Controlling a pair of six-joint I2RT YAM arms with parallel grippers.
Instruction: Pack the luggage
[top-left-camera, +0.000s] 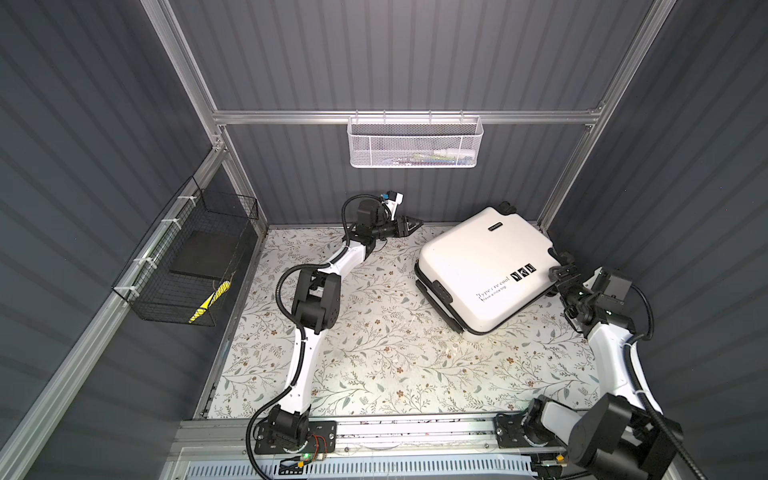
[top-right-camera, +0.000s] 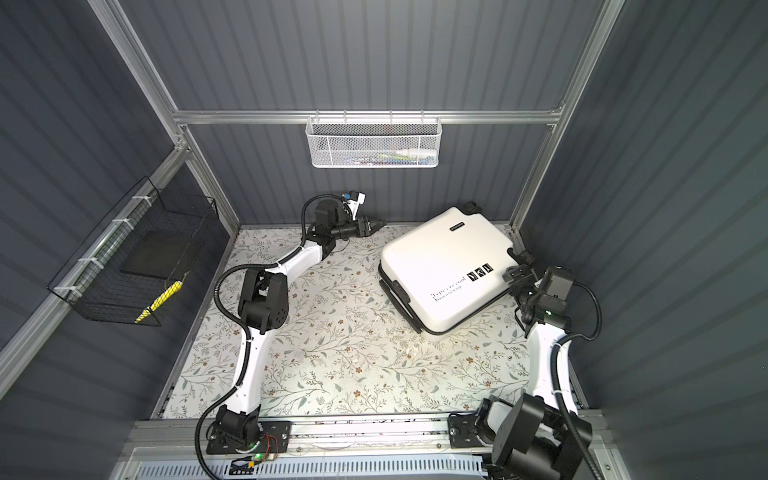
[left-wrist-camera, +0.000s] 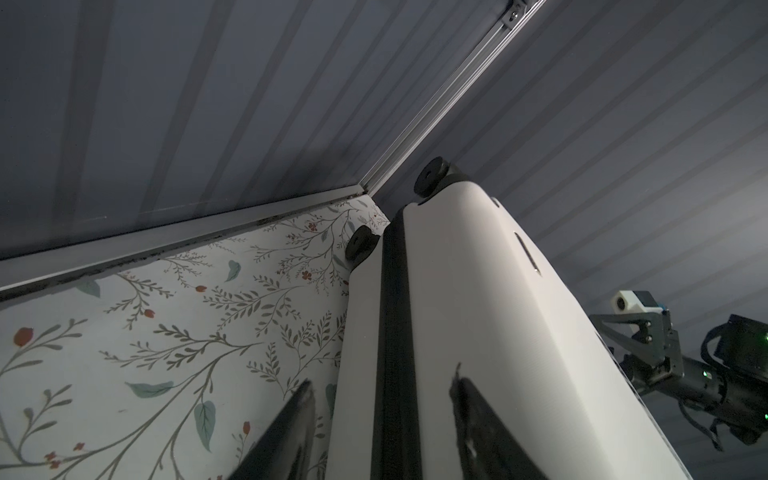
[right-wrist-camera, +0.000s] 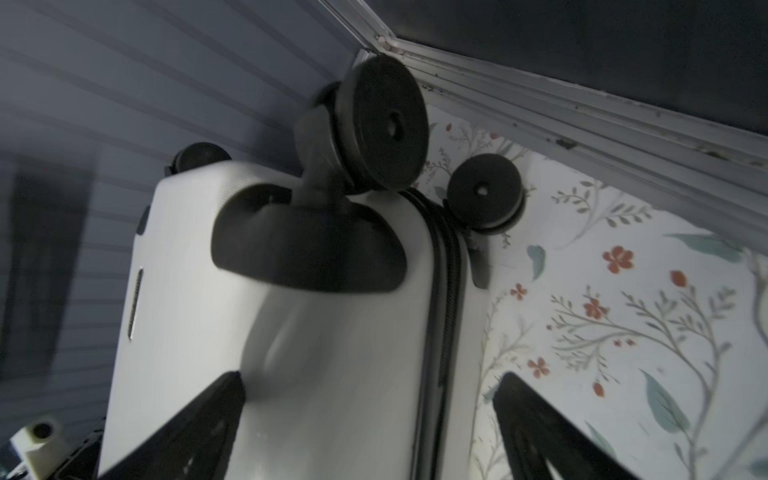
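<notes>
Nearest to us, on the right of both top views, the right gripper (top-left-camera: 560, 272) stands just beside the wheel end of the luggage (top-left-camera: 482, 266). Its fingers (right-wrist-camera: 199, 419) are spread wide. In the right wrist view the thickness of the case shows between them, but we see no pad pressing on the shell, so we judge that it holds nothing.

The luggage lies flat and closed on the flowered table (top-left-camera: 374, 365). It is turned at an angle in the far right corner, with its wheels (right-wrist-camera: 382, 124) toward that corner.

We judge the shell to be stiff and glossy, so the pads will slip on the broad white face, which is also too wide for the jaws. Better places to take hold are the black handle (top-left-camera: 440, 293), a wheel stem, or the edge along the black zipper band (left-wrist-camera: 392, 332). How heavy it is we cannot tell. It probably slides when pushed, so one arm should brace it while the other opens it.

Farther back, the left gripper (top-left-camera: 415, 224) points at the case from near the back wall and is apart from it, its fingers (left-wrist-camera: 291, 428) parted around nothing. Above it, on the wall, hangs the white mesh basket (top-left-camera: 414, 143).
</notes>
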